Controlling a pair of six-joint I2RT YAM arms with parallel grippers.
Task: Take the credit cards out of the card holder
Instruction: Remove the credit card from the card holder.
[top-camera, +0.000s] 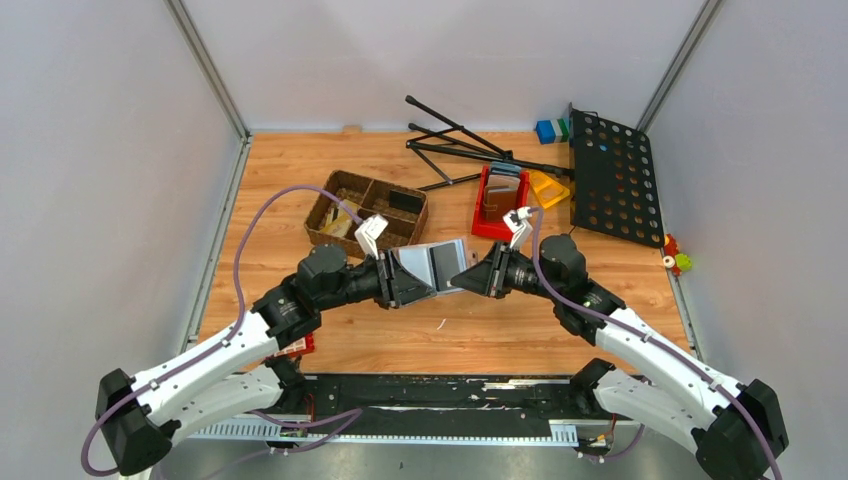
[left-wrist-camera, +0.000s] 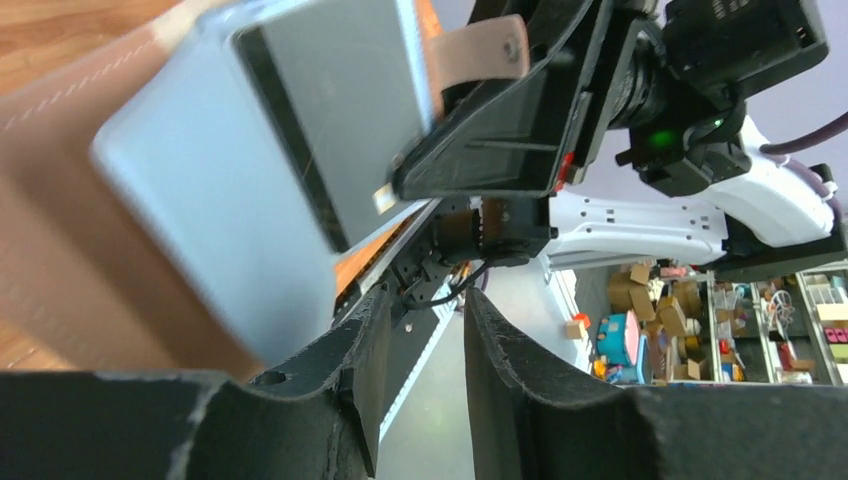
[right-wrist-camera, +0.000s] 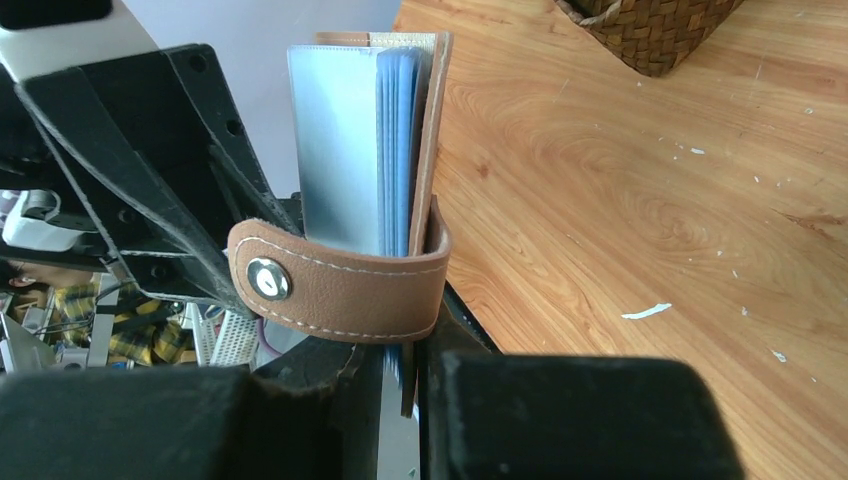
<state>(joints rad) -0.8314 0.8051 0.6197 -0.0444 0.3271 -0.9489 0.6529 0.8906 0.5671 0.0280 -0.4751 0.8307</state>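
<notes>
Card holder (top-camera: 432, 262) hangs in the air over the middle of the table (top-camera: 470, 335), spread open between the two arms with its grey inside turned up toward the top camera. Its long span runs left to right from one end effector to the other, and the dark magnetic stripe of a grey card in the holder crosses that span near the fold. The right end effector (right-wrist-camera: 400, 365) is clenched on the brown outer leaf at the holder's right edge, with the strap (right-wrist-camera: 340, 285) looped just above its fingers. The left end effector (left-wrist-camera: 425, 330) is released: its jaws stand apart with bare gap between them, and the grey card in the holder lies just beside and above its left finger, not inside the gap. Only one credit card can be told apart for certain; the right wrist view shows only a stack of grey-blue leaves edge-on, so any other cards are judged to sit in their slots. The left arm is free and right at the holder, so the pull likely falls to it, along the slot and away from the fold. Room is ample: basket (top-camera: 316, 212) and red tray (top-camera: 482, 205) lie well apart, farther back.
</notes>
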